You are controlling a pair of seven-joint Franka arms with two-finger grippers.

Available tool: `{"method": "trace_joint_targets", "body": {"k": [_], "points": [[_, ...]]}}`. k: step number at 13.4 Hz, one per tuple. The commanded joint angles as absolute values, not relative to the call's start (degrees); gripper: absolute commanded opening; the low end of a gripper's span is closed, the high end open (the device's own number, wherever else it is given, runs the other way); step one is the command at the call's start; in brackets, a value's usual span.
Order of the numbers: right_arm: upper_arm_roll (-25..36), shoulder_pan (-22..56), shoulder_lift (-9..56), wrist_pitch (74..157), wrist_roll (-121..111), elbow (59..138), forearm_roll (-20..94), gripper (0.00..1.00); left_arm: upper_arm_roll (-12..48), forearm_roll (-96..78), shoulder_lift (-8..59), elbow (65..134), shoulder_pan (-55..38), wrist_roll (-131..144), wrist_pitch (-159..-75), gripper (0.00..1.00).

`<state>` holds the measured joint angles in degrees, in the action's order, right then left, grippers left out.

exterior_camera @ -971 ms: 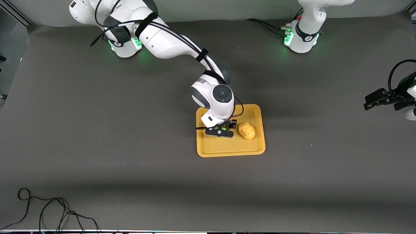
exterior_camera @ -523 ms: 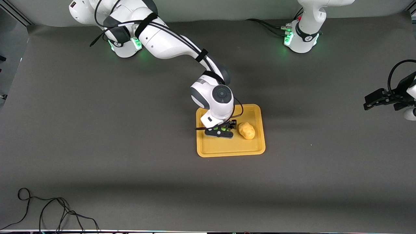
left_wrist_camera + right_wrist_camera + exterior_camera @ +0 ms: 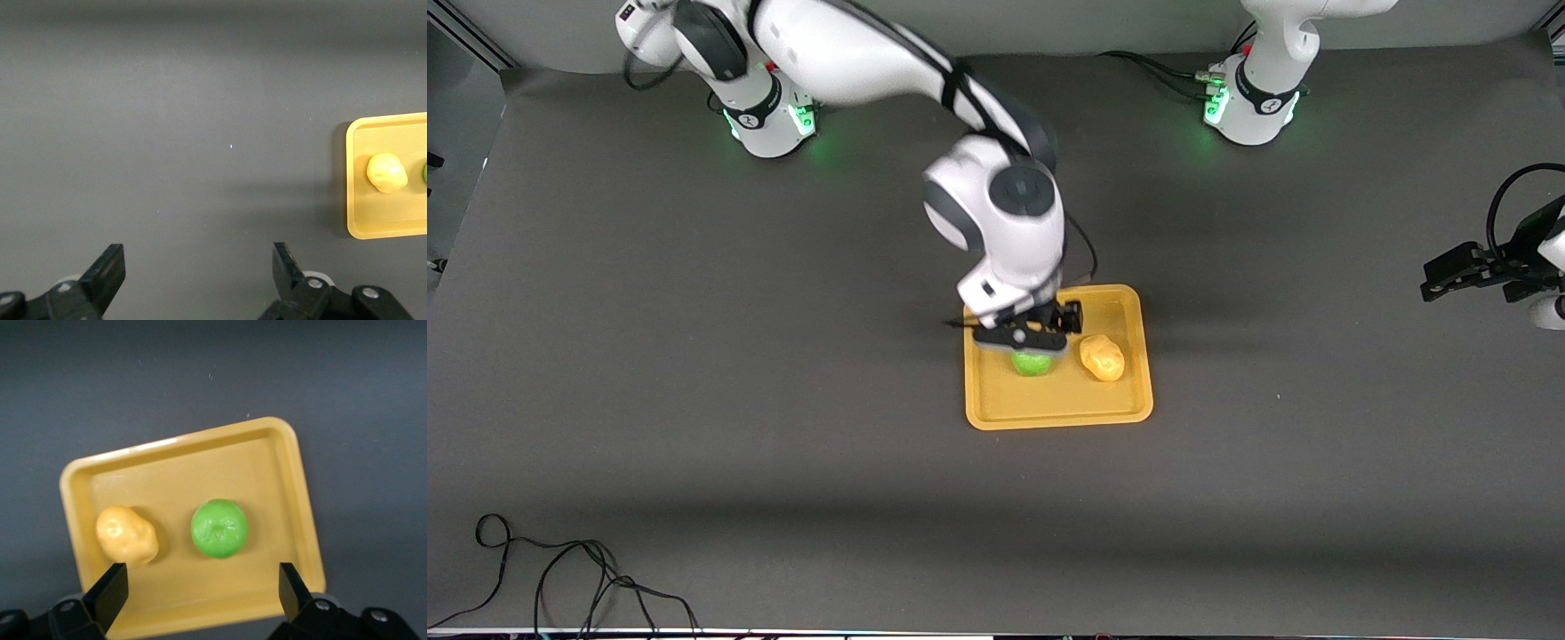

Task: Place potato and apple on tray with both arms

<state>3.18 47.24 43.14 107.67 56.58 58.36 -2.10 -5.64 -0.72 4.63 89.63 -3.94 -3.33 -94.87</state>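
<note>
The apple [image 3: 1032, 363] and potato [image 3: 1102, 357] lay side by side on the tray [image 3: 1058, 411], the potato at the apple's 3 o'clock in the front view. The right gripper [image 3: 1021, 339] hung above the apple, fingers spread wide and empty. The left gripper [image 3: 1449, 274] waited over the table's left-arm end, likewise wide open, holding nothing.

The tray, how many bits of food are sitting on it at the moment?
2. The green apple and the yellow potato lie side by side on the tray, apart; the potato is toward the left arm's end. Nothing seems hidden there.

2 white arms [image 3: 996, 213] with dark grey joints, black cables, green-lit bases.
</note>
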Motion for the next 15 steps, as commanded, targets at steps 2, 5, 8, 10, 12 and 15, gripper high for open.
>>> {"method": "trace_joint_targets", "body": {"k": [2, 5, 8, 10, 12, 15], "points": [[3.4, 43.8, 32.5, 98.5, 52.0, 61.3, -2.7, 1.00, -5.7, -0.7, 4.2, 89.9, -4.2, -3.2, -94.7, 0.98], [4.6, 37.9, 25.2, 87.0, 37.2, 63.0, -2.7, 1.00, -5.8, -0.7, 4.2, 90.0, -4.0, -3.3, -94.8, 0.98], [5.2, 31.7, 12.4, 87.4, 26.7, 76.9, -2.5, 1.00, -5.8, -0.6, 5.1, 90.0, -4.0, -3.2, -95.4, 0.98], [5.5, 26.1, 6.8, 87.7, 19.6, 83.0, -2.5, 1.00, -5.8, -0.6, 5.6, 90.0, -3.8, -3.2, -95.5, 0.98], [5.5, 19.0, 3.5, 88.5, 12.0, 87.3, -2.2, 1.00, -5.8, -0.6, 5.5, 89.9, -3.8, -3.2, -95.4, 0.98], [5.4, 10.9, 1.8, 88.5, 6.3, 89.2, -2.1, 1.00, -5.8, -0.6, 5.5, 89.9, -3.8, -3.2, -95.4, 0.98]]}}
